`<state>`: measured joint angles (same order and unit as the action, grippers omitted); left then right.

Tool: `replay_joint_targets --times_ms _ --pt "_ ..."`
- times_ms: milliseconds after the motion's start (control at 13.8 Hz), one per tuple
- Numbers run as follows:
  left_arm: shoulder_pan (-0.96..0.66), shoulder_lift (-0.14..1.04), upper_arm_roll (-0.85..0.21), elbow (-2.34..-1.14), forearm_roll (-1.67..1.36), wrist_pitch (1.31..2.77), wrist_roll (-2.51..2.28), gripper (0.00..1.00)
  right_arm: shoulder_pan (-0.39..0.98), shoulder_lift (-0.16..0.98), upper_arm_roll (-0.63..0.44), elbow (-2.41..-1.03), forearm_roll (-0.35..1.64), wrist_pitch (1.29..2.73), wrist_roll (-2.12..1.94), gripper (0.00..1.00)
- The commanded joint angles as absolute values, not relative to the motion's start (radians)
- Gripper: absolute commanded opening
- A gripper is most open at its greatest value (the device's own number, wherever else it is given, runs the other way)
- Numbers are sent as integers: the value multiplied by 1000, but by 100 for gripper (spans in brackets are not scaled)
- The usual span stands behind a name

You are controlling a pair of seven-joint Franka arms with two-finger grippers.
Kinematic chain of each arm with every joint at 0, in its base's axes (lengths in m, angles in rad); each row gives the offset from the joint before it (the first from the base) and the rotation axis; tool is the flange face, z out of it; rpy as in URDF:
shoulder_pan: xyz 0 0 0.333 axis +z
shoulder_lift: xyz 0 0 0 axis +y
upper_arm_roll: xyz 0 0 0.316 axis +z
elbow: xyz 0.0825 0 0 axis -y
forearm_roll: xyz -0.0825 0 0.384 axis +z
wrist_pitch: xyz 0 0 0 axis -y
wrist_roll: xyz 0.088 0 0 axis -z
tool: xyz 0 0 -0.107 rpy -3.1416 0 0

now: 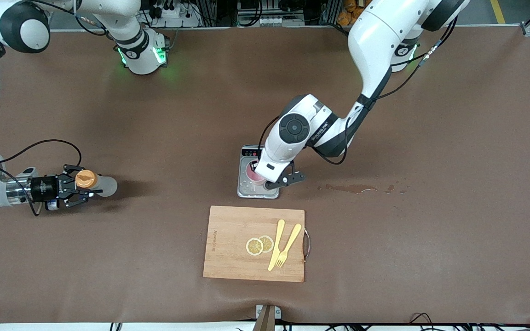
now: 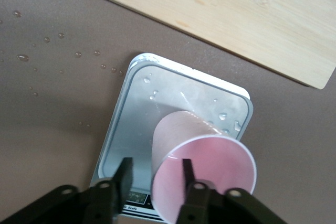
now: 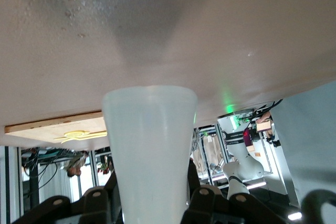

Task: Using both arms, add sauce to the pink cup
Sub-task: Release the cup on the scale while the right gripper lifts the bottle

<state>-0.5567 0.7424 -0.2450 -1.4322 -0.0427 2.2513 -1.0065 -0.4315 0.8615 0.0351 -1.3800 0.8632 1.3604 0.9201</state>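
The right gripper (image 1: 81, 188) is clamped on the sauce bottle (image 1: 95, 182) above the table's right-arm end. At mid-table, the left gripper (image 1: 278, 182), fingers spread and one inside the rim, straddles the pink cup's (image 2: 202, 171) wall on the scale (image 2: 173, 98).

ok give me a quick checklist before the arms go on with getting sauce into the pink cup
1. Sauce bottle gripped: ok. The right gripper is shut on it near the orange cap, at the right arm's end of the table.
2. Pink cup on the grey scale: ok.
3. Left gripper hold on the cup: cannot tell. One finger sits inside the rim, one outside, with a gap beside the wall.
4. Bottle over the cup: not ok. It is well apart from the scale.
5. Cup upright: ok, it seems.
6. Surroundings: not ok. Droplets on the scale and a spill on the table; the cutting board lies nearer the front camera.
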Motion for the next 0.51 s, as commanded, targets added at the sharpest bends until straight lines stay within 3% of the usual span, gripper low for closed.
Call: replay_joint_targets --times_ms 0,435 --pt "-561 732 -238 -1420 -43 2253 -1023 100 -379 798 32 -1349 815 1351 1021 51" --pt "-540 680 -236 -1425 -15 2240 -1011 100 -243 710 31 -1296 720 1393 1227 50"
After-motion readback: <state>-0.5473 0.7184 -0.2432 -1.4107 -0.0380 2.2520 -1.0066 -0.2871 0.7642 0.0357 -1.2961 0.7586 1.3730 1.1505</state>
